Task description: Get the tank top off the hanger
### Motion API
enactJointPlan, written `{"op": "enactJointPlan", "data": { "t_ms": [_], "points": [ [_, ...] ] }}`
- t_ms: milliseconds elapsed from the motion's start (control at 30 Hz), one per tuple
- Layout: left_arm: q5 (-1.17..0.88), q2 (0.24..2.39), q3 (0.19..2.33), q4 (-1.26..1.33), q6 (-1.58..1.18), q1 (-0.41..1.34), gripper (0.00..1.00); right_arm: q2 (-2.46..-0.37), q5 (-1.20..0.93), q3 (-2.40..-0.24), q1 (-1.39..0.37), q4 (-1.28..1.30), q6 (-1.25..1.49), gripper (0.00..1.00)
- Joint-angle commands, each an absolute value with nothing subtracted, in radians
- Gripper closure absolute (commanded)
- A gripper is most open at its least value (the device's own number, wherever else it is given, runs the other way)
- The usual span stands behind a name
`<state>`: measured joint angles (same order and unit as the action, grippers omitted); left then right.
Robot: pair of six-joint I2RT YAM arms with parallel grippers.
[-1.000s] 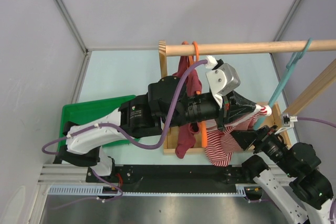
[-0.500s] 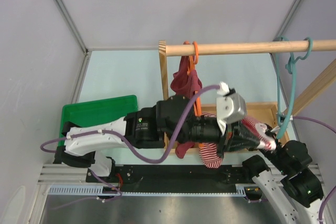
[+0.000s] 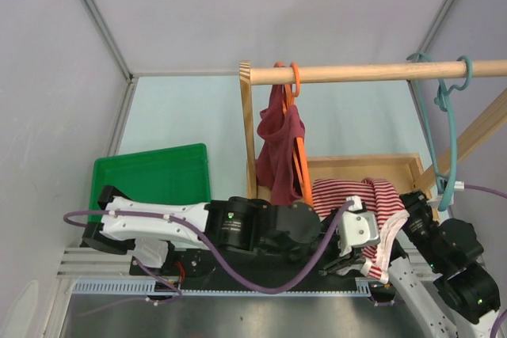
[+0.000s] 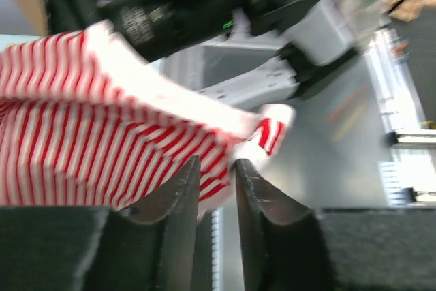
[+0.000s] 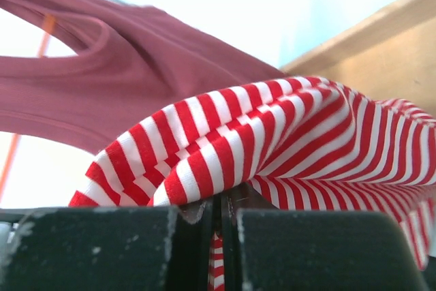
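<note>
Looking from the top, the striped tank top (image 3: 348, 195) is off the teal hanger (image 3: 451, 132) on the wooden rod (image 3: 364, 74) and lies bunched low between the two arms. From the left wrist, the left hand (image 4: 216, 168) has its fingers a little apart, with the cloth's edge at the gap. From the right wrist, the right hand (image 5: 218, 206) is pressed together, pinching the cloth, with a dark red top (image 5: 102, 80) behind

No lettering here is sharp enough to read.

The desk (image 3: 182, 116) is pale green. A green tray (image 3: 150, 173) lies near-left. A wooden rack base (image 3: 380, 165) stands on its right.
</note>
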<state>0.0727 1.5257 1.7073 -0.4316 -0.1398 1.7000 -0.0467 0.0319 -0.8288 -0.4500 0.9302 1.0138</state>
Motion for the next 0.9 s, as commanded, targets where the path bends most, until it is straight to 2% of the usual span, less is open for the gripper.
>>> {"op": "enactJointPlan", "data": {
  "t_ms": [0, 33, 100, 133, 167, 233, 400, 533, 867],
  "points": [
    [0.222, 1.592, 1.839, -0.572, -0.087, 1.669, 0.59, -0.046, 0.109, -0.905, -0.474, 0.904, 1.051, 1.0],
    [0.216, 1.601, 1.856, -0.583, -0.087, 1.66, 0.49, -0.046, 0.112, -0.908, -0.482, 0.904, 1.054, 1.0],
    [0.184, 1.617, 1.905, -0.601, -0.069, 1.632, 0.4, -0.044, 0.12, -0.91, -0.503, 0.905, 1.071, 1.0],
    [0.161, 1.621, 1.925, -0.609, -0.064, 1.626, 0.16, -0.043, 0.123, -0.91, -0.512, 0.904, 1.075, 1.0],
    [0.152, 1.635, 1.948, -0.635, -0.055, 1.618, 0.08, -0.041, 0.133, -0.911, -0.517, 0.905, 1.078, 1.0],
    [0.143, 1.646, 2.022, -0.67, -0.035, 1.602, 0.01, -0.038, 0.146, -0.916, -0.534, 0.91, 1.08, 1.0],
    [0.126, 1.644, 2.077, -0.715, -0.009, 1.583, 0.01, -0.041, 0.163, -0.92, -0.575, 0.907, 1.071, 1.0],
    [0.032, 1.643, 2.082, -0.738, -0.003, 1.574, 0.02, -0.037, 0.198, -0.937, -0.626, 0.917, 1.062, 1.0],
    [0.067, 1.733, 2.126, -0.749, 0.04, 1.569, 0.01, -0.035, 0.153, -0.994, -0.726, 0.893, 0.983, 1.0]
  ]
}}
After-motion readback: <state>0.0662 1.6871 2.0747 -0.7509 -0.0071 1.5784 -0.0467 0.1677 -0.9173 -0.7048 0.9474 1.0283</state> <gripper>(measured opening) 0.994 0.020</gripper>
